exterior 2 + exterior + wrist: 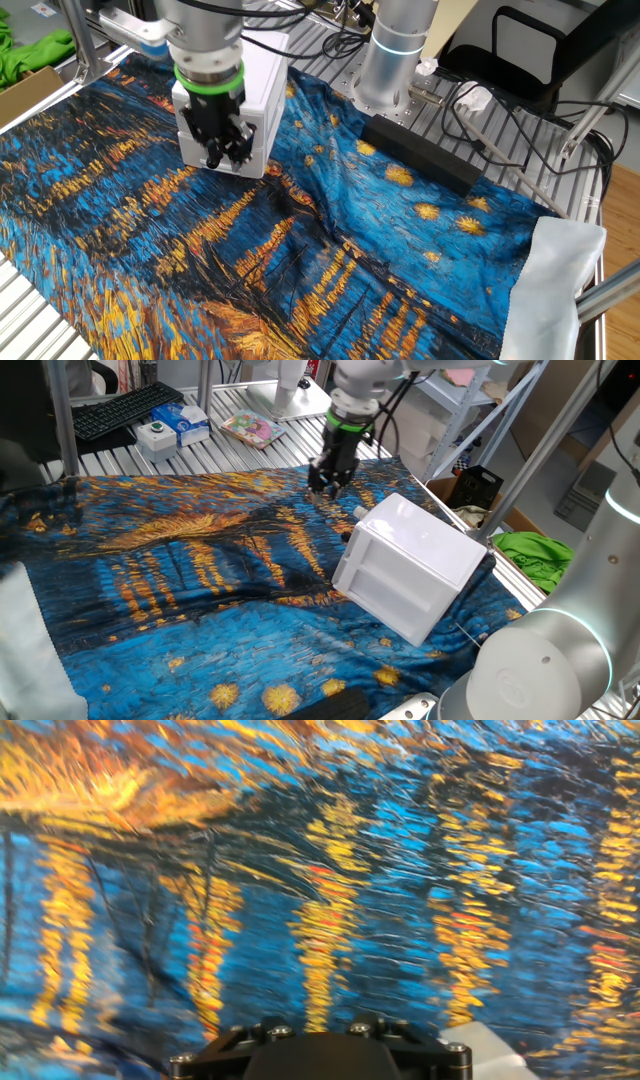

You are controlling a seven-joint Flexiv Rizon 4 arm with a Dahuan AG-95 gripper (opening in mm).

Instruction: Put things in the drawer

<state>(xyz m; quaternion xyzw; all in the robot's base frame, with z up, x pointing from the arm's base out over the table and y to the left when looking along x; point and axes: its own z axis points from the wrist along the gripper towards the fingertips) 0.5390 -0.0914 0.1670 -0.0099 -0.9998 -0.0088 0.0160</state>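
My gripper (327, 480) hangs on the arm well above the blue and yellow cloth, a little beyond the far corner of the boxy white plastic cabinet (410, 565). In the other fixed view the gripper (224, 152) stands in front of the cabinet (262, 85). Its dark fingers are half open, with nothing between them. The hand view shows only cloth, the gripper's black base and a white cabinet corner (482, 1050). The cabinet's front shows no drawer slid out. A small pale handle sticks out from the cabinet's front.
The painted cloth (180, 580) covers the table and is wrinkled in the middle. A keyboard (125, 408), small boxes (180, 422) and a book (252, 428) lie on the slatted bench behind. A second arm's base (395, 50) and a black bar (425, 152) stand beside the cloth.
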